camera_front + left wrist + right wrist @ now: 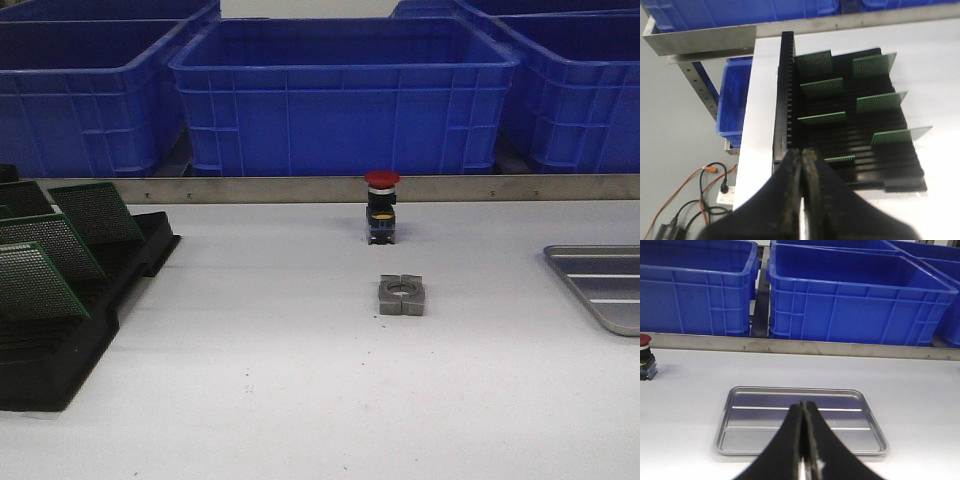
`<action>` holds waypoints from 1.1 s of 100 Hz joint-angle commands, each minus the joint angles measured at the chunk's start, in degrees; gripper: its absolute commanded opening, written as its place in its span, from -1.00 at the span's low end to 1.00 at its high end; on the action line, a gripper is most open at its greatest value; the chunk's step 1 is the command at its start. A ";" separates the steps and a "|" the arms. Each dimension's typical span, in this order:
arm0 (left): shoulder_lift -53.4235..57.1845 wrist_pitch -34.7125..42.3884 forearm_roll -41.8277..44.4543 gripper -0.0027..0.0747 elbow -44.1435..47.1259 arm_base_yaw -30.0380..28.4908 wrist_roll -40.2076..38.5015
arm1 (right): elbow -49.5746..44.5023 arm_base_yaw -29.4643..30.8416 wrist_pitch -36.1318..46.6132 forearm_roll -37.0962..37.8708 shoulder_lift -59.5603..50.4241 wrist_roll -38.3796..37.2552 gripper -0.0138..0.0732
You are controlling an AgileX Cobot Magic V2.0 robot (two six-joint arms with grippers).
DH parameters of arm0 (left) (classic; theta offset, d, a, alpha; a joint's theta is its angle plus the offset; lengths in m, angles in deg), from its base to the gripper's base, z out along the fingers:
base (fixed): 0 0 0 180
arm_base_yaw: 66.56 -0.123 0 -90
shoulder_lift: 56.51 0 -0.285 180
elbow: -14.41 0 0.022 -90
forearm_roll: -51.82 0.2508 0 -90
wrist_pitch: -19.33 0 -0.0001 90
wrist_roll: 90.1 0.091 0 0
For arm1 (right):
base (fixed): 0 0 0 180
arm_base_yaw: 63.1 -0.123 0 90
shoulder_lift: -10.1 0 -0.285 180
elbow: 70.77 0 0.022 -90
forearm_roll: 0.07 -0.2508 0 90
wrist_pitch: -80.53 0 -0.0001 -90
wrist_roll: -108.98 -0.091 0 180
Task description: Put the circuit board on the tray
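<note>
Left gripper (802, 160) with black tapered fingers, worn yellowish grime along inner edges, right gripper (803, 410) matching matte black

Between the black slotted rack (70, 330) of green circuit boards (38, 282) and the shallow silver metal tray (600, 285), two things stand on the white surface (300, 400): a red-topped push button (381, 207) and, nearer, a small grey metal block (402, 295). Blue plastic crates (345, 95) wall off the back. The near surface is bare.
</note>
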State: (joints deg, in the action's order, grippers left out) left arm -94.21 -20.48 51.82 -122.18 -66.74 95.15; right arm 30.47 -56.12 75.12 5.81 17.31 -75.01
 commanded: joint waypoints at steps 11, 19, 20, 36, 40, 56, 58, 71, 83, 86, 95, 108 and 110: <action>-9.38 0.63 -9.25 -0.70 -5.81 0.38 18.00 | -0.13 0.31 4.38 0.60 -1.10 -0.04 -0.82; -12.87 -0.20 -12.21 -0.41 -7.69 0.38 24.28 | -0.13 0.31 4.38 0.60 -1.10 -0.04 -0.82; -13.50 -0.20 -12.42 -0.38 -7.84 0.38 24.94 | -0.13 0.31 4.38 0.60 -1.10 -0.04 -0.82; -19.57 -2.14 -17.88 0.07 -10.84 1.19 43.34 | -0.13 0.31 4.38 0.60 -1.10 -0.04 -0.82; -21.21 -2.73 -18.40 0.08 -11.41 2.00 48.66 | -0.13 0.31 4.38 0.60 -1.10 -0.04 -0.82; -27.32 -2.96 -19.03 0.08 -13.54 5.70 65.61 | -0.13 0.31 4.38 0.60 -1.10 -0.04 -0.82; -28.17 -2.88 -19.03 0.08 -13.76 6.23 67.52 | -0.13 0.31 4.38 0.60 -1.10 -0.04 -0.82; -33.79 -2.59 -19.03 0.08 -15.48 9.22 75.80 | -0.13 0.31 4.38 0.60 -1.10 -0.04 -0.82; -39.42 -1.78 -18.72 0.08 -17.16 10.85 76.54 | -0.13 0.31 4.38 0.60 -1.10 -0.04 -0.82; -41.08 -1.81 -18.72 0.08 -17.63 10.90 76.54 | -0.13 0.31 4.38 0.60 -1.10 -0.04 -0.82; -45.30 -1.75 -18.72 0.08 -19.20 11.07 76.54 | -0.13 0.31 4.38 0.60 -1.10 -0.04 -0.82; -50.42 -1.75 -18.72 0.08 -21.18 11.07 76.54 | -0.13 0.31 4.38 0.60 -1.10 -0.04 -0.82; -51.24 -1.75 -18.72 0.08 -21.48 11.07 76.54 | -0.13 0.31 4.38 0.60 -1.10 -0.04 -0.82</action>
State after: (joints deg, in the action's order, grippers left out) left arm -144.16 -24.17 34.54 -140.91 -56.25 171.69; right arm 30.47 -56.12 75.12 5.81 17.31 -75.01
